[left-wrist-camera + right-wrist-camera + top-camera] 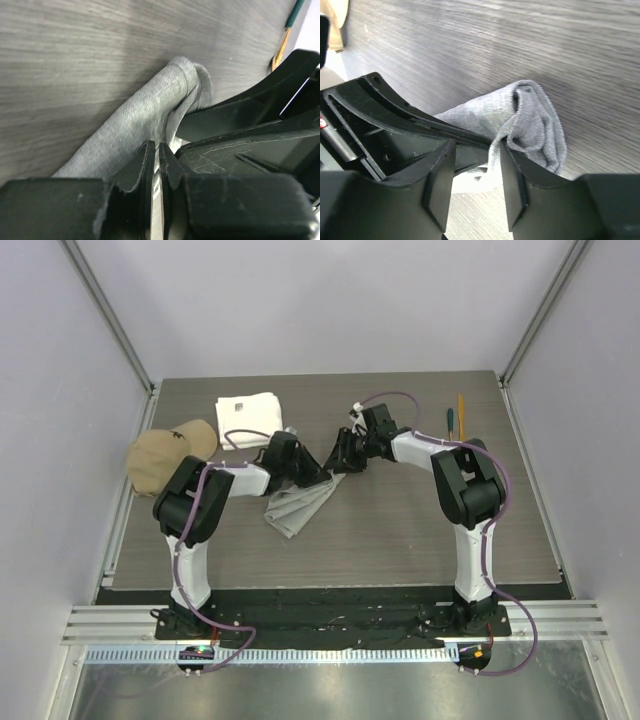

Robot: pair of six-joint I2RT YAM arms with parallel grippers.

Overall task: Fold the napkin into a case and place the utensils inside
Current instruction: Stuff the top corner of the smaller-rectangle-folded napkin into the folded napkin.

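The grey napkin (295, 505) lies bunched and partly lifted at mid-table. My left gripper (308, 472) is shut on a thin edge of it; in the left wrist view the cloth (145, 110) runs up between the nearly closed jaws (156, 150). My right gripper (345, 455) faces the left one, open. In the right wrist view (477, 165) the napkin's bunched corner (535, 120) touches the right fingertip (512, 165). The teal-handled utensil (449, 423) and orange stick (461, 412) lie at the far right. The wooden-bowl piece is not visible.
A thick white towel (248, 410) lies at the back left, with a tan cap (165, 452) beside it at the table's left edge. The left gripper's black finger (395, 115) crosses the right wrist view, close to the right jaws.
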